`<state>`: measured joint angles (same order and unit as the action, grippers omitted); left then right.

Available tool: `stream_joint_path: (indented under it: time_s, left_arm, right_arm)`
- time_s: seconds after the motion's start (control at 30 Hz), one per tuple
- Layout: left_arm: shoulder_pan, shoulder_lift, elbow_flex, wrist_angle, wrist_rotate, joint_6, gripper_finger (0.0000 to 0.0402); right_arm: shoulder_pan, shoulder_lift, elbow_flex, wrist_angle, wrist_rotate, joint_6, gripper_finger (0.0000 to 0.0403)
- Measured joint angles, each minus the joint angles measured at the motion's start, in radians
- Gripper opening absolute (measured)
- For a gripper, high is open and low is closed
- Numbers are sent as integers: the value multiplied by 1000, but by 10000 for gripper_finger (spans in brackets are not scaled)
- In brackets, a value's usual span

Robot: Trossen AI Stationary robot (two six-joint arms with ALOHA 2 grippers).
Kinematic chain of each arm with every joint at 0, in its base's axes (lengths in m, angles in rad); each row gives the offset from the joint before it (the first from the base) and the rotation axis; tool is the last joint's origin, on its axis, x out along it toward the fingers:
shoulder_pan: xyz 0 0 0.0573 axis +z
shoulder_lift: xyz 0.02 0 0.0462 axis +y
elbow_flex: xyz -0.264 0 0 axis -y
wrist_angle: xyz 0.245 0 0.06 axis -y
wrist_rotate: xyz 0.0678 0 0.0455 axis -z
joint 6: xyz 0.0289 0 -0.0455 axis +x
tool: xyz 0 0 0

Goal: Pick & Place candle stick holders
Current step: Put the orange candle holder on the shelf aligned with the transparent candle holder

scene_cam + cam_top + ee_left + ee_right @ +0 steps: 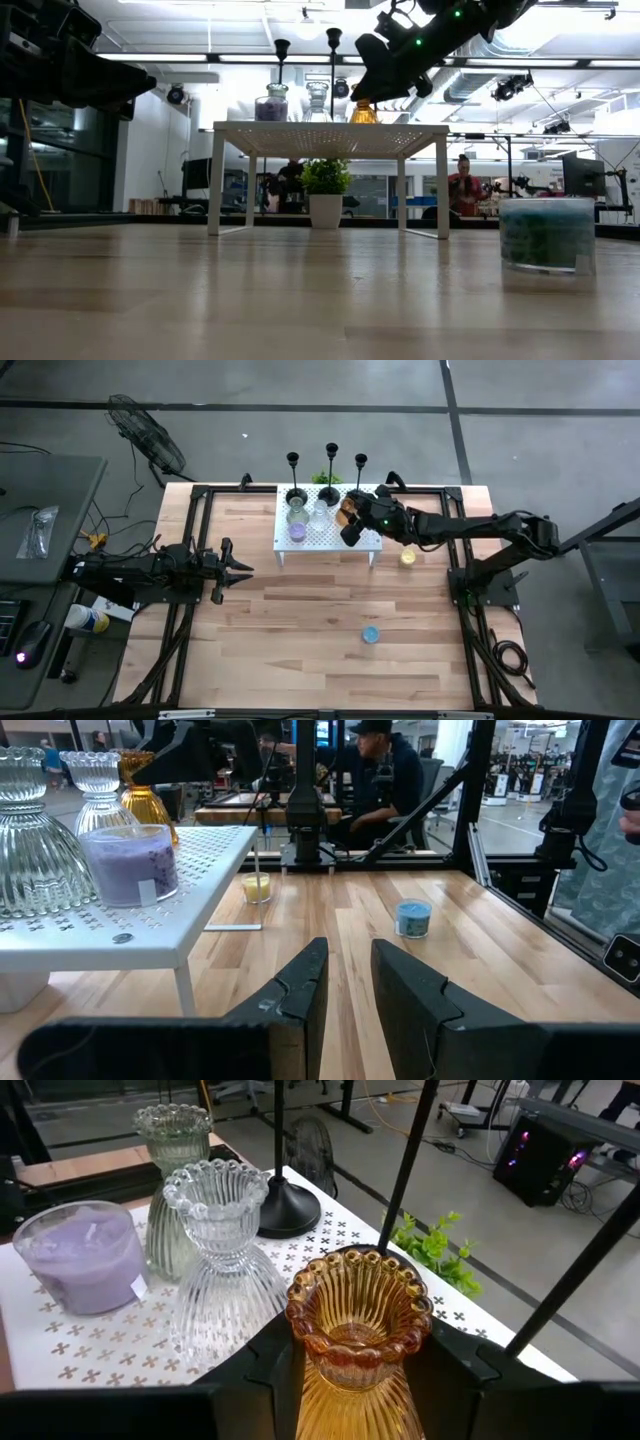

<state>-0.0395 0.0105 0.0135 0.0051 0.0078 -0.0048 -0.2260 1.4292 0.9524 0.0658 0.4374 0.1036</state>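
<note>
A white perforated shelf (330, 538) stands at the table's far middle. On it stand three tall black candlesticks (331, 470), a purple candle cup (80, 1255), two clear ribbed glass holders (215, 1260) and an orange ribbed glass holder (355, 1330). My right gripper (350, 520) is over the shelf's right part, shut on the orange holder. A yellow cup (407, 557) and a blue cup (371, 634) stand on the table. My left gripper (240, 568) is open and empty, well above the table's left part. My right gripper has the orange holder's narrow neck and lower body (352, 1380) between its two fingers (275, 1370), one on each side. The fingers slant down from the table's right side. The holder is upright, its foot at the shelf top (363, 118); whether it rests there I cannot tell.
A small green plant (325, 478) stands behind the shelf. Black frame rails (190, 560) run along the table's left and right sides. People sit in the room beyond the table (385, 780). Bare wood lies in the table's near half around the blue cup.
</note>
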Motion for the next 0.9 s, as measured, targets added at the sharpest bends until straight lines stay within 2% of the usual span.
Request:
stream_joint_path:
  time_s: [0.33, 0.7, 0.9]
  left_arm:
    - [0, 0, 0, 0, 0, 0, 77]
    - [0, 0, 0, 0, 0, 0, 77]
    - [0, 0, 0, 0, 0, 0, 77]
  right_arm:
    - [0, 0, 0, -1, -1, 6, 137]
    - [1, 4, -3, -8, -5, 5, 163]
    - [1, 3, -3, -6, 37, 5, 164]
